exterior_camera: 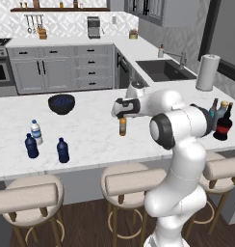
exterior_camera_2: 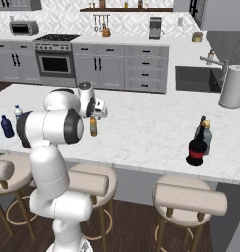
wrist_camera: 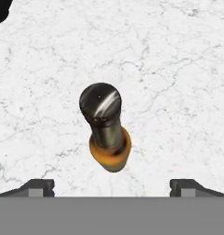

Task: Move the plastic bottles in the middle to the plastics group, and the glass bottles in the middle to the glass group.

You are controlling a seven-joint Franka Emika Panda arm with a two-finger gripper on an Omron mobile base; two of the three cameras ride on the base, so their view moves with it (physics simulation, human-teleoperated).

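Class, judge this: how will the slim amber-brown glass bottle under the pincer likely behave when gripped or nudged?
The slim amber-brown glass bottle stands tall on a narrow base, so a sideways nudge would probably tip it. Its round body would likely roll afterwards. Its glossy neck looks slippery, so the open pincer may need a firm, centred grip.

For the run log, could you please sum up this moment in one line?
gripper: open, above amber bottle | amber bottle: upright on counter, ungrasped | red-label bottle: beside glass group
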